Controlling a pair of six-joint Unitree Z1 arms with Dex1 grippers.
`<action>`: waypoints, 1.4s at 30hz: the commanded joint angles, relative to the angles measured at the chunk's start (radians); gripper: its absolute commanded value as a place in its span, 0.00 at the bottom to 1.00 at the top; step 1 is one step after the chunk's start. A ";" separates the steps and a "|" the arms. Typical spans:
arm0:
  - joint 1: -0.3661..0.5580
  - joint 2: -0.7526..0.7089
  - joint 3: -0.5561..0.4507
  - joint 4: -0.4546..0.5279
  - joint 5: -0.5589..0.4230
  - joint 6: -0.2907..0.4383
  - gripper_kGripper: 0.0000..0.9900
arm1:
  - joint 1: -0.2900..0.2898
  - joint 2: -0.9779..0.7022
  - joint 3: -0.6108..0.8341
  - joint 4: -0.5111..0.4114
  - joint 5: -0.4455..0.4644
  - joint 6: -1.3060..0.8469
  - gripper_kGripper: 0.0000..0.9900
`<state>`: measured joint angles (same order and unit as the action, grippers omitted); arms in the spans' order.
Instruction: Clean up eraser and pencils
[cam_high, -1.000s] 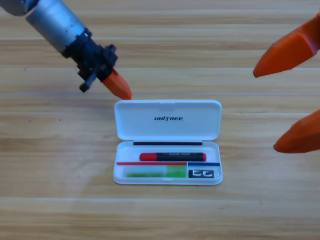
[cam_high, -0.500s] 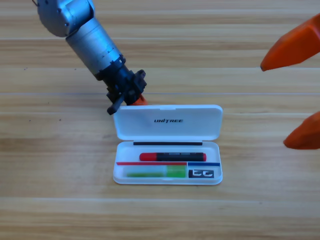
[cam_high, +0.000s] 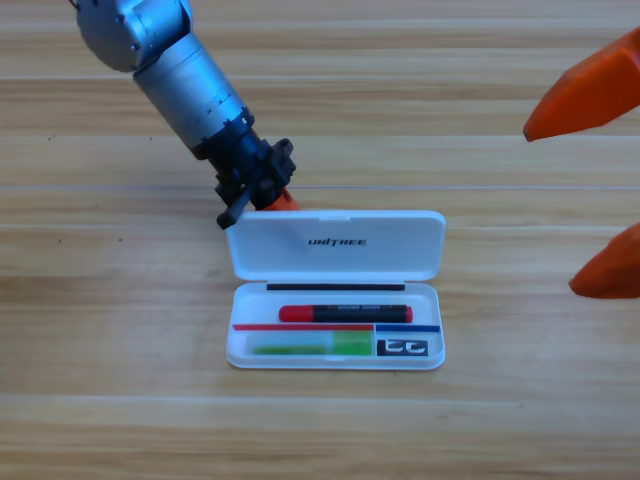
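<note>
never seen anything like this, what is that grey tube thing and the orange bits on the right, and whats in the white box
This is one camera fixed above a wooden table, looking down. The grey tube is the left robot arm; its black left gripper with orange jaws sits at the back left corner of the white case's open lid. The two orange shapes at the right edge are the jaws of the right gripper, waiting wide apart. Inside the case lie a black pen with a red cap, a light green pen in front of it, and a small black eraser to the green pen's right. Neither gripper holds anything visible.

Robot lab: grey arm (cam_high: 180, 75), wooden table (cam_high: 100, 350)
</note>
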<state>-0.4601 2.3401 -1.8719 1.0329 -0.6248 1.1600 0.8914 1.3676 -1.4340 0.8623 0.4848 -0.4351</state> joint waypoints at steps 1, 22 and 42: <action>-0.049 -0.058 0.010 0.041 0.008 -0.026 0.00 | -0.022 -0.022 0.036 -0.020 0.021 0.004 1.00; -0.158 -0.094 0.134 -0.001 0.020 -0.045 0.00 | -0.020 -0.019 0.040 -0.020 0.024 0.006 1.00; -0.167 -0.050 0.260 -0.125 0.037 -0.019 0.00 | 0.003 0.002 0.041 -0.019 0.024 0.003 1.00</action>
<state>-0.6086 2.2298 -1.6537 0.9327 -0.6001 1.1305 0.8914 1.3676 -1.4335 0.8623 0.4897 -0.4313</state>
